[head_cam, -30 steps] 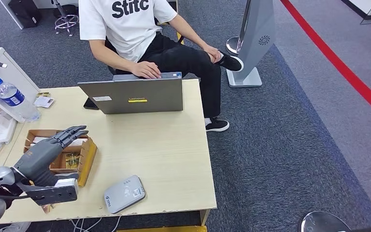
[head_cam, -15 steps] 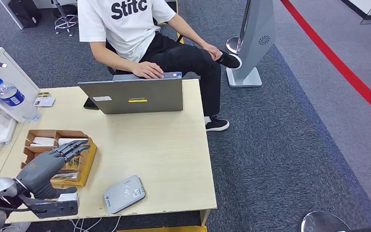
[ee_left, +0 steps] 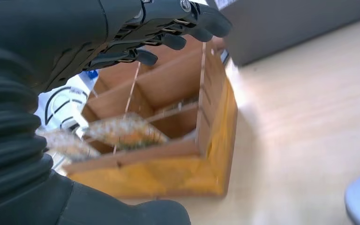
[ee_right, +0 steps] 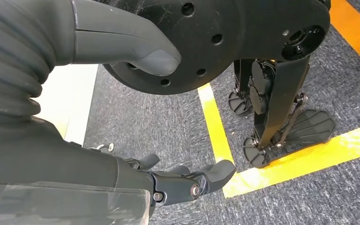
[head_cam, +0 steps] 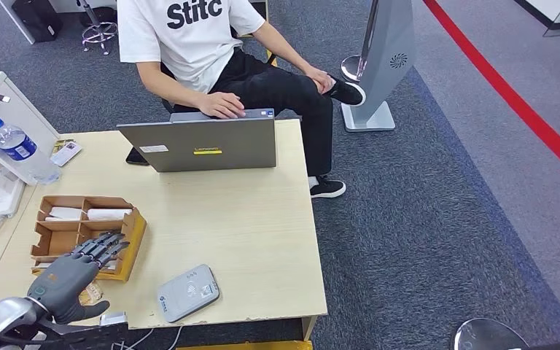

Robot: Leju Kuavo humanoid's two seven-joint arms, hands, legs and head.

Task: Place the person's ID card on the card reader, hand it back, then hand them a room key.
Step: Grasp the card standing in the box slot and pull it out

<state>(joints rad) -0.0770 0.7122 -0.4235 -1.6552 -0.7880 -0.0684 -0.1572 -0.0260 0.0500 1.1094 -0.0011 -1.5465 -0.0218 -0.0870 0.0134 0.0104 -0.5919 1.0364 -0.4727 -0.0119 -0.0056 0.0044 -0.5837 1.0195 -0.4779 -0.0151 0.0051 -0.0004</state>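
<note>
My left hand (head_cam: 73, 275) hovers over the near corner of a brown cardboard organizer (head_cam: 133, 235) at the table's front left, fingers spread and holding nothing. In the left wrist view the left hand (ee_left: 75, 33) is above the organizer (ee_left: 215, 117), where a patterned card (ee_left: 124, 131) lies in a near compartment. White cards (head_cam: 106, 214) lie in the far compartments. The grey card reader (head_cam: 187, 292) sits at the front edge, to the right of the organizer. My right hand (ee_right: 178, 183) hangs over the floor with its fingers loose and holding nothing.
A person in a white T-shirt (head_cam: 189, 36) sits behind an open grey laptop (head_cam: 200, 146), one hand on its far edge. A water bottle (head_cam: 16, 144), small cards (head_cam: 65, 153) and a power strip (head_cam: 6, 195) are at the far left. A grey stand (head_cam: 383, 65) is on the carpet.
My left hand has drawn back toward me and lower, from above the organizer's far compartments to its near corner. The person and the card reader have stayed put.
</note>
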